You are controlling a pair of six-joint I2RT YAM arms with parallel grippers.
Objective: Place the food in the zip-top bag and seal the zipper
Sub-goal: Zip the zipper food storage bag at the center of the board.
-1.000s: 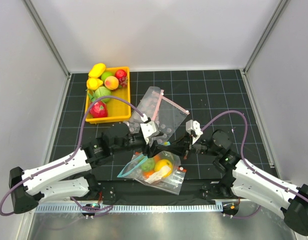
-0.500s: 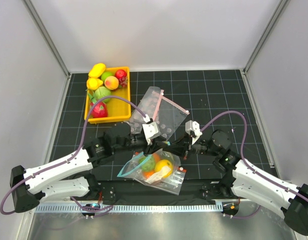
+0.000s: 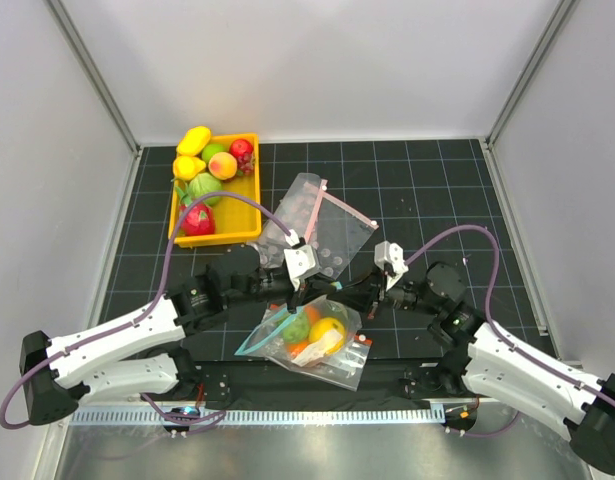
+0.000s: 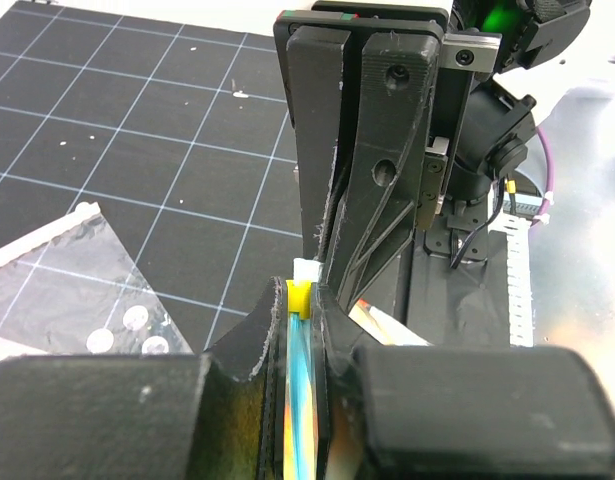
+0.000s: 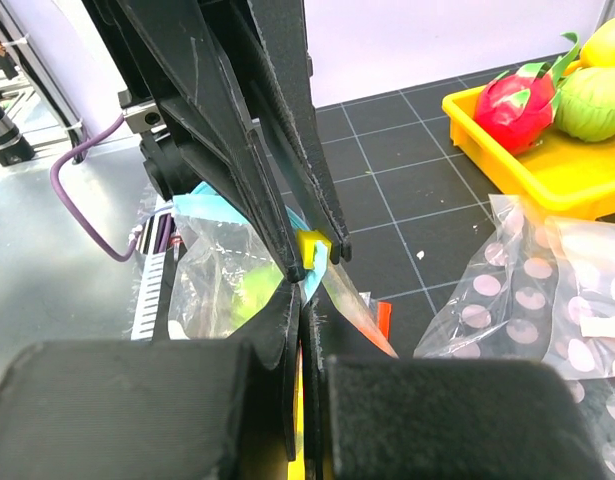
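Observation:
The zip-top bag (image 3: 334, 366) lies crinkled near the table's front edge with green, yellow and orange food (image 3: 313, 331) inside it. Its teal zipper (image 3: 255, 342) rises toward both grippers. In the left wrist view my left gripper (image 4: 301, 318) is shut on the zipper (image 4: 303, 400), and a yellow slider (image 4: 300, 295) sits at its fingertips. My right gripper (image 5: 300, 300) is shut on the zipper (image 5: 310, 281) just beside that slider (image 5: 313, 248), tip to tip with the left fingers (image 5: 257, 190). From above, the left gripper (image 3: 295, 297) and right gripper (image 3: 327, 292) meet over the bag's mouth.
A yellow tray (image 3: 249, 232) of fruit stands at the back left. A dotted clear bag (image 3: 322, 225) with a pink strip lies behind the grippers. A flat bag with a red-orange strip (image 3: 363, 343) lies under the zip-top bag's right side.
My left gripper's jaws have closed onto the teal zipper at the slider. The right gripper has stayed shut, and its arm has shifted slightly.

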